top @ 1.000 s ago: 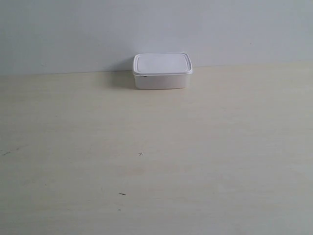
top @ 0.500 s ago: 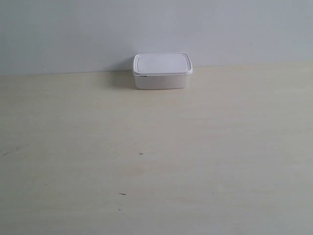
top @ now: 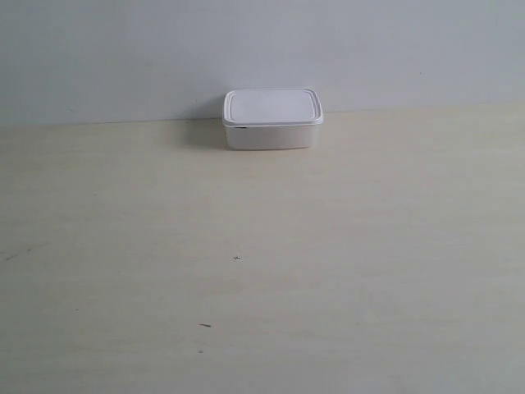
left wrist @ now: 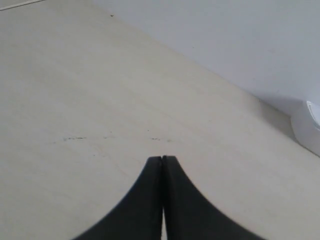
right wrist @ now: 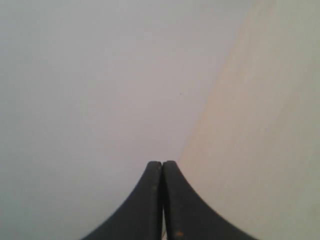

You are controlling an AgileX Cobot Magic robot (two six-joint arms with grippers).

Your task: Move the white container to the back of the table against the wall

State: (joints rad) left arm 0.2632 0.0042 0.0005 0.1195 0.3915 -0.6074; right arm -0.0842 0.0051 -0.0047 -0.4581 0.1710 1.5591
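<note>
The white container (top: 272,120) stands lidded and upright at the far edge of the beige table (top: 262,271), right at the foot of the grey-white wall (top: 262,49). Neither arm shows in the exterior view. In the left wrist view my left gripper (left wrist: 162,159) is shut, empty, over bare table, and a corner of the container (left wrist: 309,131) shows at the frame's edge, well apart from the fingers. My right gripper (right wrist: 162,163) is also shut with nothing in it, seen against the wall (right wrist: 100,90) and a strip of table (right wrist: 260,140).
A few tiny dark specks (top: 236,258) mark the tabletop in the exterior view, and a faint line of specks (left wrist: 75,138) lies ahead of the left fingers. Nothing else stands on the table.
</note>
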